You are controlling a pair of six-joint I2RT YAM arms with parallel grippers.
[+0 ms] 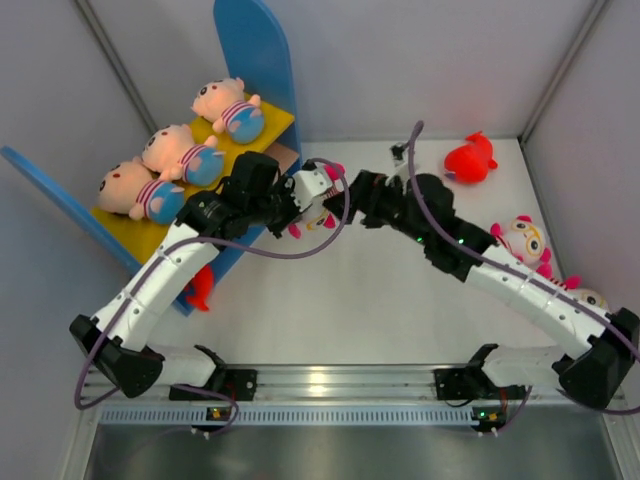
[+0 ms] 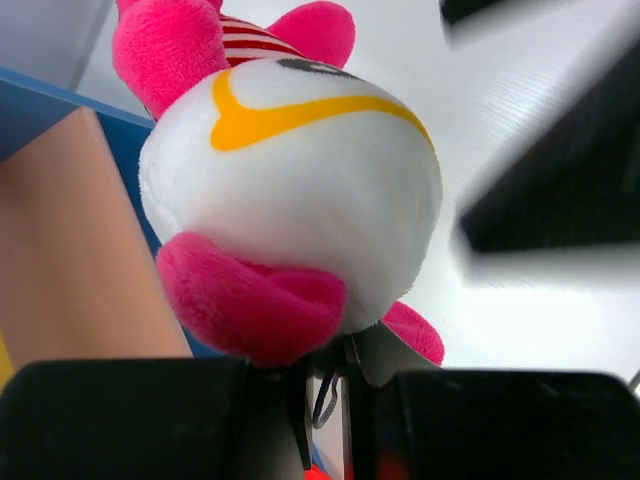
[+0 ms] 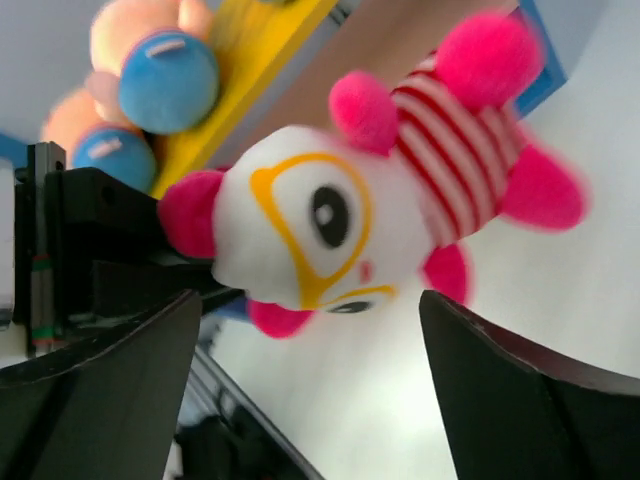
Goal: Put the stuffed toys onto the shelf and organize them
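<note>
ABOVE: The left gripper [image 1: 292,203] holds a white-faced doll [image 1: 318,187] over the white table [image 1: 350,300], just beside the shelf [image 1: 252,45]. Three peach dolls [image 1: 180,155] lie on its yellow board [image 1: 283,118], and a red plush [image 1: 470,158] rests near the grey back wall [image 1: 420,60]. LEFT WRIST: The jaws are closed on the small loop between the doll's pink ears [image 2: 250,305], with the tan board [image 2: 60,250] alongside. RIGHT WRIST: The right gripper [image 3: 310,297] gapes wide and empty, the doll hanging beyond its fingers [image 3: 100,380].

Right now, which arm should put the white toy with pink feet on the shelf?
Left. The left gripper grips the white toy beside the tan lower board of the shelf. The right gripper is open and holds nothing.
</note>
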